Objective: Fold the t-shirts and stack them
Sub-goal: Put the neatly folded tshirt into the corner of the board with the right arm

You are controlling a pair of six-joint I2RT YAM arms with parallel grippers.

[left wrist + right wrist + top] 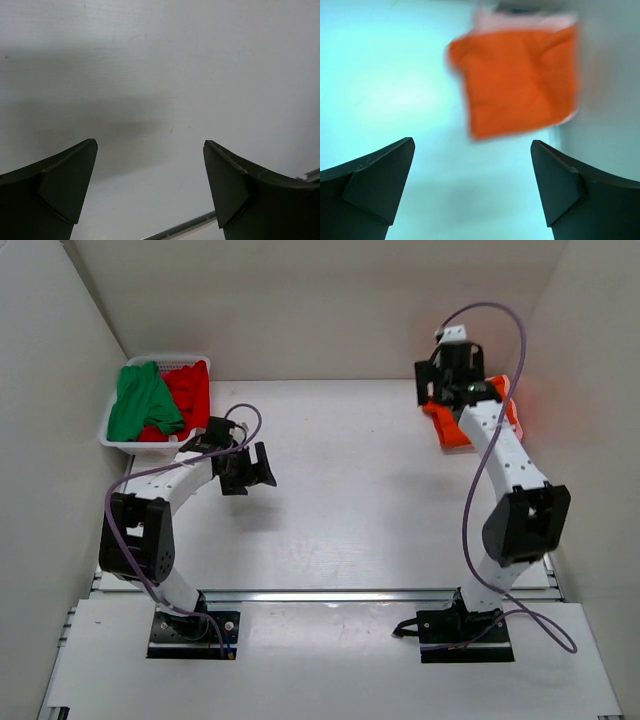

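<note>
A folded bright orange t-shirt (445,428) (517,82) lies at the table's far right, on top of a pale pink t-shirt (520,21) whose edges show around it. My right gripper (448,375) (472,140) hovers over that stack, open and empty, with the orange cloth ahead of its fingertips and clear of them. The green t-shirt (140,402) and the red t-shirt (188,390) lie crumpled in the white basket (112,438) at the far left. My left gripper (248,468) (150,142) stands open over bare table, just right of the basket, holding nothing.
White walls close in the table on the left, back and right. The right wall stands close beside the orange stack. A metal rail (350,595) runs along the near edge of the table in front of the arm bases.
</note>
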